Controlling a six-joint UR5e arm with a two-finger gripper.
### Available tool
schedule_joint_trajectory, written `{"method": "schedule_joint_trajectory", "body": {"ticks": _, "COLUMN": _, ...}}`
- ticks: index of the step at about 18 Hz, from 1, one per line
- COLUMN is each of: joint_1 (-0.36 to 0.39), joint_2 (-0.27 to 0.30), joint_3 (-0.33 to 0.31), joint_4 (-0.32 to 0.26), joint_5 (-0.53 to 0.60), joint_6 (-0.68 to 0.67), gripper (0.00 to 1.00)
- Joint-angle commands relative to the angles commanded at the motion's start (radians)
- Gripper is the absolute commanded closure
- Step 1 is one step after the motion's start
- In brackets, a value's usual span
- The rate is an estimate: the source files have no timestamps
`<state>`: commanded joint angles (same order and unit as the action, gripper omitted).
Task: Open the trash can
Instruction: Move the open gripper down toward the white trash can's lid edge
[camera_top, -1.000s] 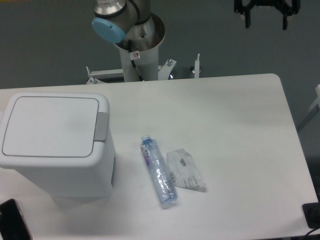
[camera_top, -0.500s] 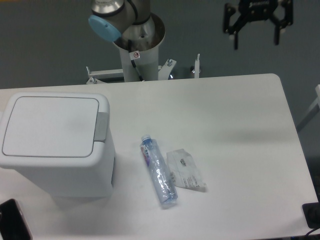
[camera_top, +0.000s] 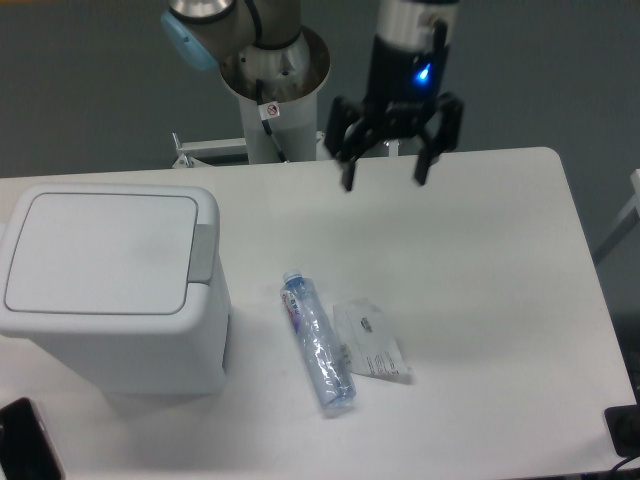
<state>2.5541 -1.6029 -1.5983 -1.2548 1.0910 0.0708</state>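
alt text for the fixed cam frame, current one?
A robot arm's open pincer hangs above the back of a white table, holding nothing, right of a closed white trash can. A clear plastic bottle and a small plastic packet lie on the table to the right of the can.

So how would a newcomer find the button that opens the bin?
Find the white bin, the biggest thing on the table. On the lid's right edge, facing the bottle, sits the button: the only grey part on it.
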Motion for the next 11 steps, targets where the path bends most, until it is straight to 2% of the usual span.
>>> {"method": "schedule_joint_trajectory", "body": {"ticks": 3, "joint_1": -0.011, "joint_2": -0.023, "joint_3": 0.006, "joint_4": 0.000, "joint_5": -0.055, "joint_6": -0.043, "gripper": 0.00}}
{"method": "schedule_joint_trajectory", "body": {"ticks": 7, "joint_1": -0.067, "joint_2": -0.035, "joint_3": 0.006, "joint_4": 0.038, "joint_5": -0.049, "joint_6": -0.085, "gripper": 0.00}}
{"method": "schedule_joint_trajectory", "body": {"ticks": 11, "joint_1": -0.106, "joint_2": -0.051, "joint_3": 0.008, "joint_4": 0.051, "joint_5": -0.049, "joint_6": -0.083, "gripper": 0.00}}
